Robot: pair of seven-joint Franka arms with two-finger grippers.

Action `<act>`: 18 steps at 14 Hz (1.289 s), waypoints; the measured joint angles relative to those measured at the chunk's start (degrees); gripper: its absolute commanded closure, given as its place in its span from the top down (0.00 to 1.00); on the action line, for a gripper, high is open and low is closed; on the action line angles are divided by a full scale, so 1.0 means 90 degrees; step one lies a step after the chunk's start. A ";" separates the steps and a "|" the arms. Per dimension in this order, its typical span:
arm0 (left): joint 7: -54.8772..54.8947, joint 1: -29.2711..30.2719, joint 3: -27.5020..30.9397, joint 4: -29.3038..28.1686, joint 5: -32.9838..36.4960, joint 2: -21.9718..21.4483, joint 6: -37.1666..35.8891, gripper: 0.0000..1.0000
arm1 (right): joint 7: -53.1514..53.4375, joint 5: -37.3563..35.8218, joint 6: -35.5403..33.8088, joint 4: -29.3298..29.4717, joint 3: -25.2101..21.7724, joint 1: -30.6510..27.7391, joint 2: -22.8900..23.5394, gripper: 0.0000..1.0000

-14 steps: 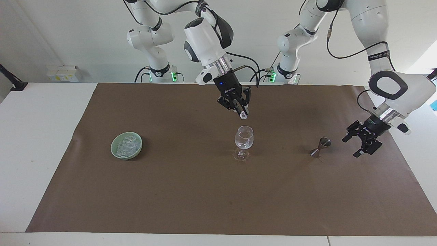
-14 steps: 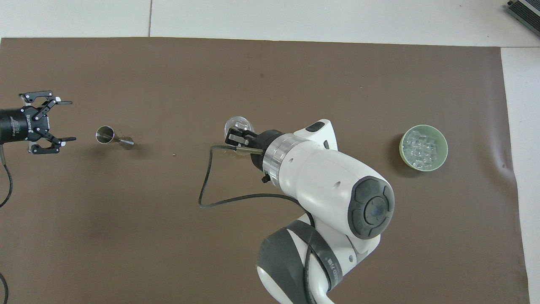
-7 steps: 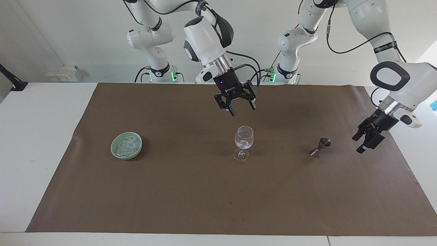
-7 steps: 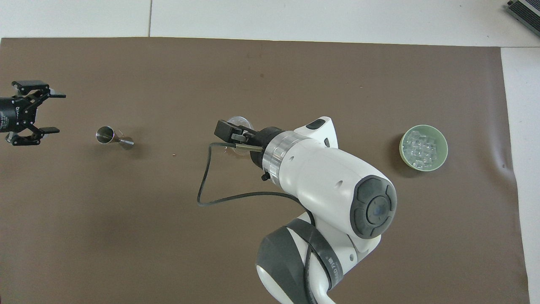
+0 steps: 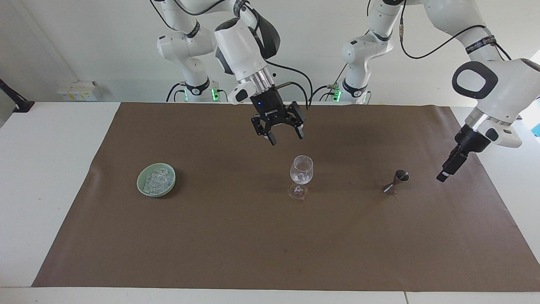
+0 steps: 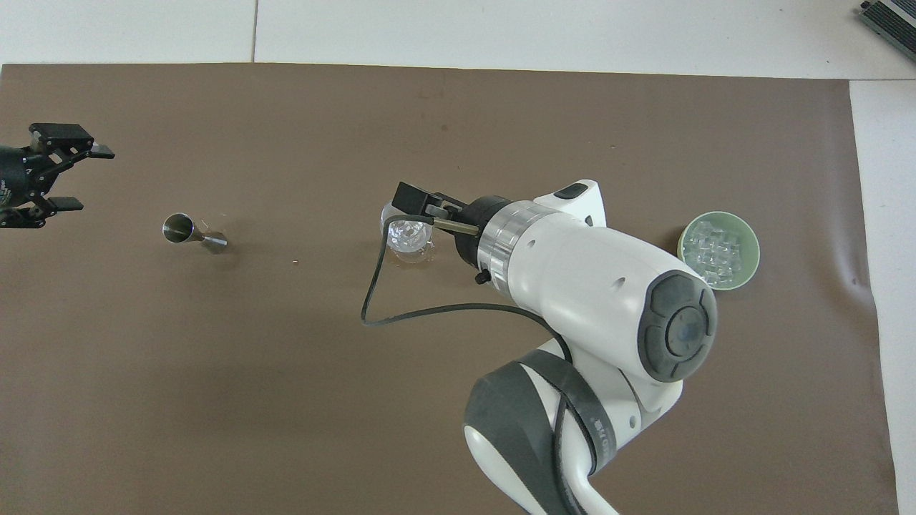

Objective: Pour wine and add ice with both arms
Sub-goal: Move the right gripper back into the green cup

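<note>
With one cube in the glass [image 5: 301,169] mid-mat, the empty, spread right gripper [image 5: 285,137] should swing to the bowl [image 5: 142,189] of ice [image 5: 157,179] near the right arm's edge, descending squarely over one cube, while the spread left gripper [image 5: 447,170] waits.

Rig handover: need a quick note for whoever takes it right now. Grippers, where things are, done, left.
Right gripper: open, empty, raised over the mat beside the wine glass, on the side toward the robots.
Left gripper: open, empty, in the air at the left arm's end of the table, near the jigger; rising and turning.
Wine glass: upright mid-mat, ice visible inside it.
Green bowl: toward the right arm's end, holds more ice.
Done: ice in the glass.
Left: cannot tell whether wine has been poured; add more cubes if wanted.
</note>
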 measured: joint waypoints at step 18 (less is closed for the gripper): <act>0.1280 -0.1937 0.0350 0.1068 0.1704 -0.1019 -0.3361 1.00 | -0.3517 -0.1234 -0.3842 -0.0421 -0.0094 -0.2847 -0.1252 1.00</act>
